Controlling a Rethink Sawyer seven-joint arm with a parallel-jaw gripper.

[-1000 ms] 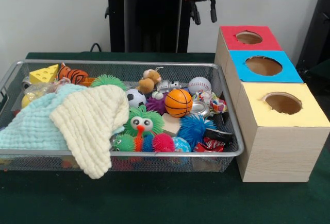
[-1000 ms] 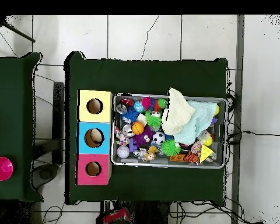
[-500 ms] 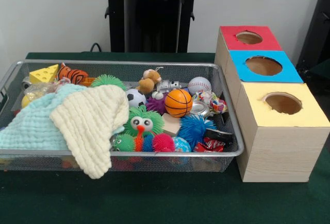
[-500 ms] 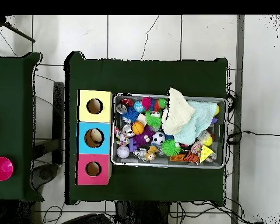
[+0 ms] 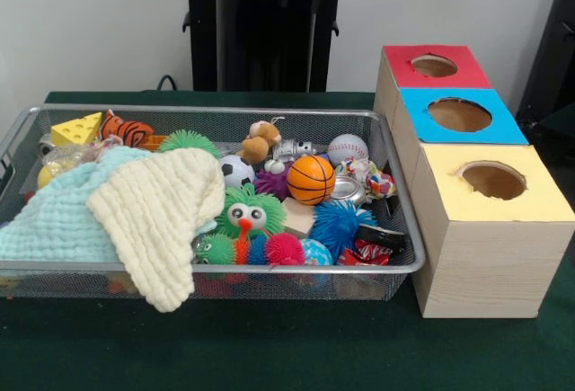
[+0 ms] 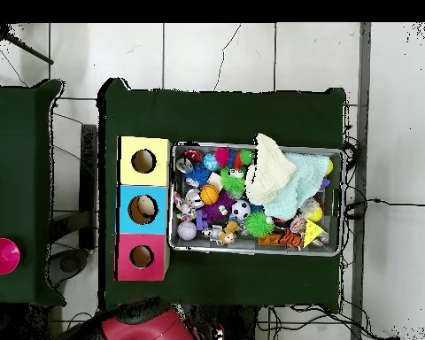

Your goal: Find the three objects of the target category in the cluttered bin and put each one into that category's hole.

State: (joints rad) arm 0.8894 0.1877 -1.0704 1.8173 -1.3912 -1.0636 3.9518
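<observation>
**Arm drawn back; plush toys left in bin**

Nearest the front camera, a cream cloth (image 5: 162, 220) was draped over the front rim of the bin (image 5: 269, 268), overlapping a pale blue cloth (image 5: 54, 220) at approx. 9 o'clock of it. Just behind the rim, spiky rubber balls (image 5: 269, 249) were packed tight. At mid-bin a basketball toy (image 5: 311, 180) sat w/ a soccer ball (image 5: 236, 171) at its 9 o'clock. Further back, the brown monkey plush (image 5: 260, 140) lay near the far wall, touching neighbouring clutter; a tiger-striped plush (image 5: 126, 128) was seen at approx. 10 o'clock of bin centre. No third plush could be made out; it was judged possibly hidden under the cloths. Farthest, at 2 o'clock, the red-topped hole (image 5: 434, 66) stood unobstructed.

The gripper was not visible in the front view; in the overhead view only a red part of the arm (image 6: 150, 329) was seen at 6 o'clock, so the claw's state cannot be told.

Risks, as judged: the monkey might be grabbed w/ adjacent items because of crowding; the cloths might snag & drag over the rim; a plush might be dropped into the adjacent blue hole (image 5: 459, 114).
</observation>
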